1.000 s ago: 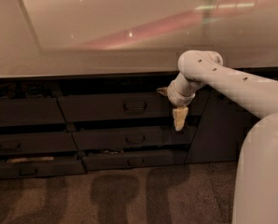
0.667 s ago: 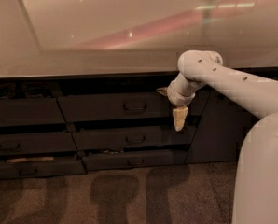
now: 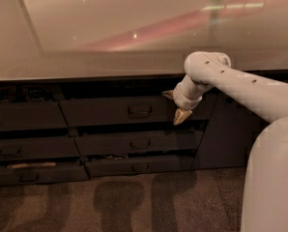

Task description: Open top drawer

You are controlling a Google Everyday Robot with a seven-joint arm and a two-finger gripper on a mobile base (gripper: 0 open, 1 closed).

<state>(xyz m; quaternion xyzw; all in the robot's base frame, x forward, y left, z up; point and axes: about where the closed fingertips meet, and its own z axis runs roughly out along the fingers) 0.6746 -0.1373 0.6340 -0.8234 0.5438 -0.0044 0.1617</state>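
Gripper (image 3: 175, 105) sits at about 3 o'clock of frame centre, in front of the right end of the top drawer (image 3: 100, 112). The white arm (image 3: 245, 88) comes in from 3 o'clock and bends down at the elbow just under the desk (image 3: 110, 33) edge. Fingers (image 3: 183, 116) are tan and look apart: one tip points down toward 6 o'clock over the drawer's lower edge, the other sticks out toward 9 o'clock near its upper edge. Nothing sits between them.

The top drawer is the wide dark front right under the desk, centre of frame. Its small loop handle (image 3: 139, 111) is at the middle of the front, at 9 o'clock from the gripper and apart from it. A dark gap runs above the front; cannot tell how far out the drawer is.

Middle drawer (image 3: 110, 144) and bottom drawer (image 3: 115, 167) stack below at 6 o'clock, each with its own handle. More dark drawers (image 3: 23, 117) stand at 9 o'clock; the lowest one shows a pale strip (image 3: 30, 165) along its top edge. A dark cabinet door (image 3: 221, 134) is at 4 o'clock from the gripper. White robot body (image 3: 272, 178) fills the 4 to 5 o'clock corner. Brown carpet (image 3: 134, 202) runs along the bottom with shadows on it.
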